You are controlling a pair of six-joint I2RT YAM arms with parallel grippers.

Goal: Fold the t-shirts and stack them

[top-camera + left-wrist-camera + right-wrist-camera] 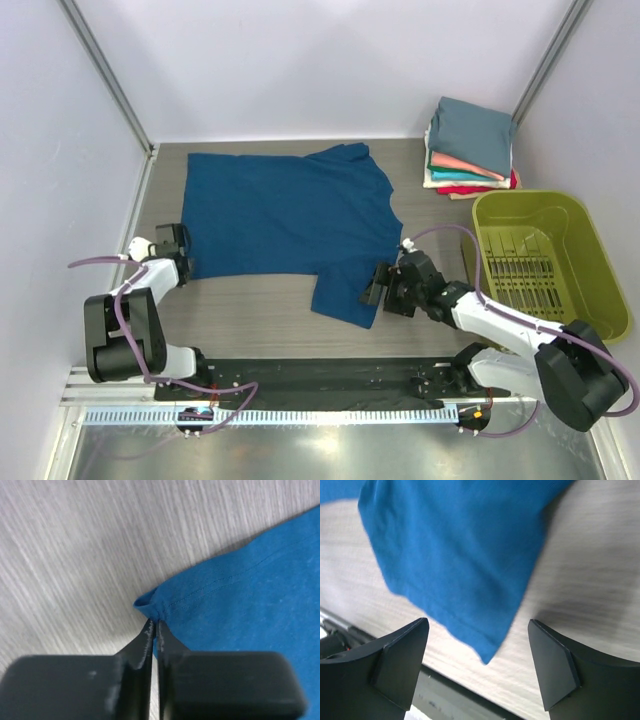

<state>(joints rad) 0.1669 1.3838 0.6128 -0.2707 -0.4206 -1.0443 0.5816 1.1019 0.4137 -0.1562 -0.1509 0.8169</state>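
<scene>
**Blue t-shirt (280,215) spread out, fold not begun**

It lies flat in the middle of the table (260,305), one sleeve pointing toward the near edge. The left gripper (154,622) pinches its near-left hem corner. The right gripper (477,625) hovers spread over that sleeve's tip (gripping nothing). Folded shirts (475,135) already sit stacked at the far right, beside an olive-green basket (598,262). Folding and stacking this one remain.

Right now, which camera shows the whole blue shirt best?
Top external: the whole blue shirt lies spread on the table. Left wrist shows only a corner pinched by the left fingers; right wrist, just a sleeve end before the open right fingers.
</scene>
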